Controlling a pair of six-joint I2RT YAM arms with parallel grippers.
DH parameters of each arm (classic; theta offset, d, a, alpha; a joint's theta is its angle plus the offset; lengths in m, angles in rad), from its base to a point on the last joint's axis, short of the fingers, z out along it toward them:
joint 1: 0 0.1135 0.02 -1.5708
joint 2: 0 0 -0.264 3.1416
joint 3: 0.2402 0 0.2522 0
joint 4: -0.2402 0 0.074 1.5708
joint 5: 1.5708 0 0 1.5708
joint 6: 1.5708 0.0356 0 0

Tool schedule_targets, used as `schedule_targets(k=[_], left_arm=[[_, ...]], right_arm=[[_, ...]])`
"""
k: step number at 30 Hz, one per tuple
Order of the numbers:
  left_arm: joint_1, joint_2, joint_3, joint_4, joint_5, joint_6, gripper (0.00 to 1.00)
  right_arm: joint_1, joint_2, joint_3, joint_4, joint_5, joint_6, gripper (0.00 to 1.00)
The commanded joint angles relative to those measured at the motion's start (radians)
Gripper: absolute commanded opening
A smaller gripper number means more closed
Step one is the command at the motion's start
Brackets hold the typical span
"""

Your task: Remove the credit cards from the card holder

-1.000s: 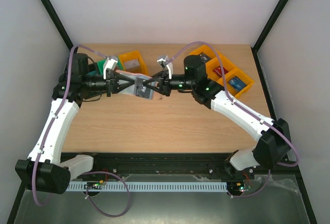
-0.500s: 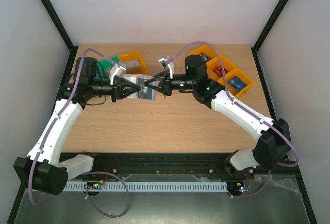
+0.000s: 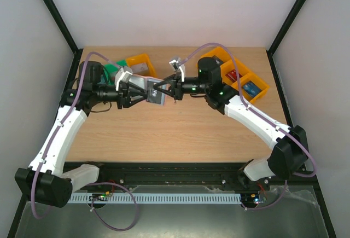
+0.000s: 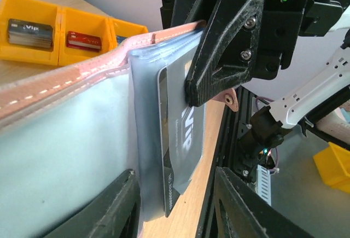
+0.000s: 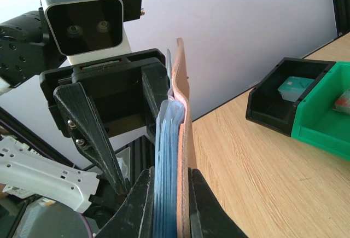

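Card holder [image 3: 155, 93] is held in mid-air over the table [image 3: 180, 134], back-left of centre, between the two wrists. It is open: the stitched tan outside runs along the top edge and the light blue pockets face the left wrist camera.

Right gripper [image 3: 162, 91]: fingers pressed together on the holder's edge, one on the blue side and one on the tan.

Left gripper [image 4: 175, 175]: fingers spread, with the blue panel between them. One finger lies beside the panel; contact cannot be told. The other stands apart.

Grey card [image 4: 183, 139], printed "VIP", sticks partway out of a pocket.

Orange bins [image 4: 33, 46] hold cards. Green bin [image 5: 322, 123] and black bin [image 5: 268, 106] stand side by side on the table.
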Motion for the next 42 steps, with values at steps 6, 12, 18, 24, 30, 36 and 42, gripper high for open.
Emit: schedule_targets(k=[6, 12, 18, 24, 30, 36, 42], left_arm=[[-0.055, 0.022, 0.012, 0.069, -0.062, -0.049, 0.43], [-0.088, 0.039, 0.022, 0.087, -0.017, -0.079, 0.39], [-0.091, 0.048, 0.045, 0.113, 0.059, -0.108, 0.10], [-0.028, 0.038, 0.039, 0.124, 0.163, -0.142, 0.02], [0.093, 0.017, -0.016, 0.174, 0.190, -0.189, 0.02], [0.095, 0.011, -0.039, 0.190, 0.187, -0.195, 0.02], [0.092, 0.027, -0.169, 0.271, -0.045, -0.164, 0.02]], right_arm=[[0.016, -0.046, 0.002, 0.163, -0.155, 0.062, 0.02], [0.018, -0.032, -0.016, 0.263, -0.123, 0.135, 0.02], [0.019, -0.026, -0.025, 0.267, -0.074, 0.136, 0.02], [0.016, -0.039, -0.023, 0.201, -0.053, 0.080, 0.02], [0.003, -0.064, -0.051, 0.099, -0.044, -0.006, 0.24], [0.003, -0.045, -0.090, 0.183, -0.073, 0.064, 0.17], [0.003, 0.055, -0.039, -0.040, 0.324, 0.029, 0.02]])
